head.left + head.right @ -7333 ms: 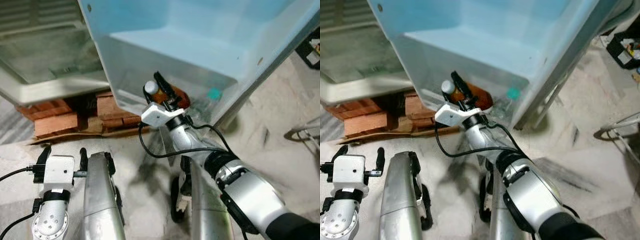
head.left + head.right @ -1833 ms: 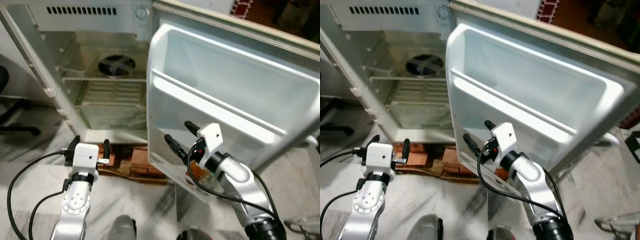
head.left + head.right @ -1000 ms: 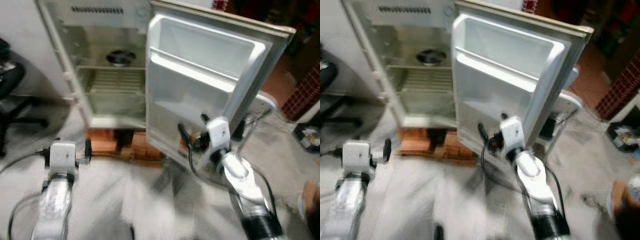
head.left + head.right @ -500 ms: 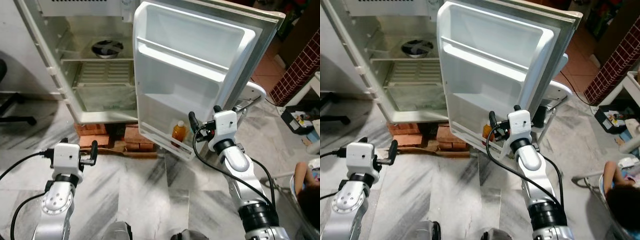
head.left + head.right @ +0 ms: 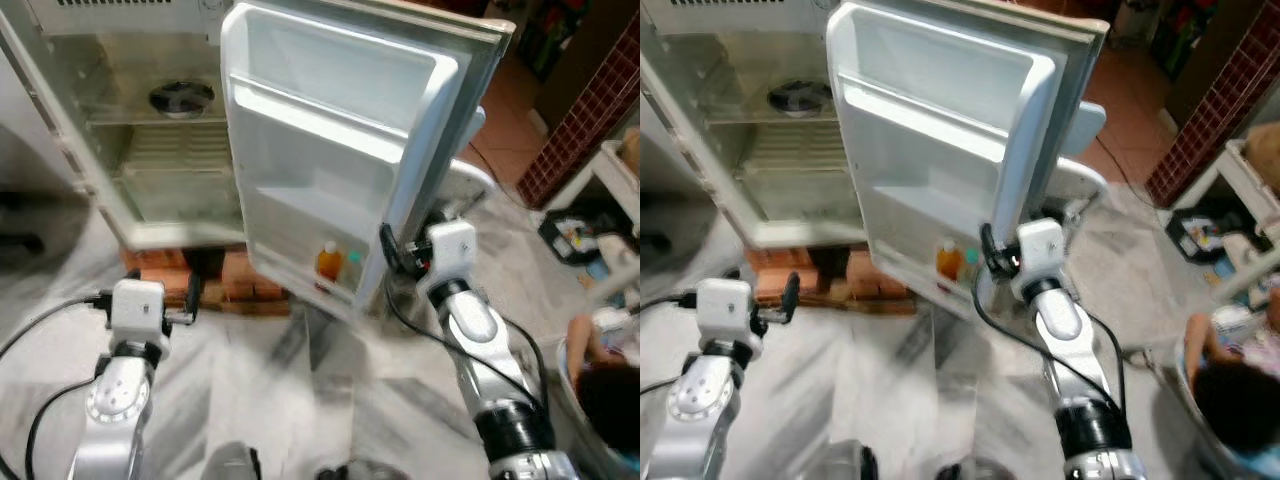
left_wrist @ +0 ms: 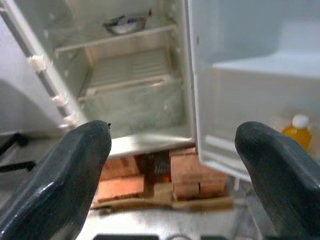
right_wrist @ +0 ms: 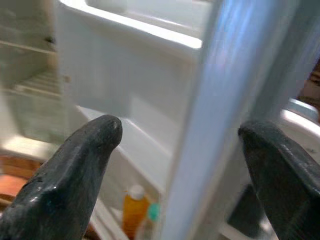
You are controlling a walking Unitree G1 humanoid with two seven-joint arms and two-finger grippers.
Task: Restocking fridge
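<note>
Bottle [image 7: 135,210] in door shelf, beyond fingers [image 7: 80,170]

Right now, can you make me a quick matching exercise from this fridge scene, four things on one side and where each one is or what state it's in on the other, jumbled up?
Things:
1. orange bottle
2. fridge door
3. bricks
4. right gripper

Places or states:
A. under the fridge, on the floor
B. swung wide open
C. standing in the lowest door shelf
D. open, fingers either side of the door's outer edge

Pairs: 1-C, 2-B, 3-A, 4-D
</note>
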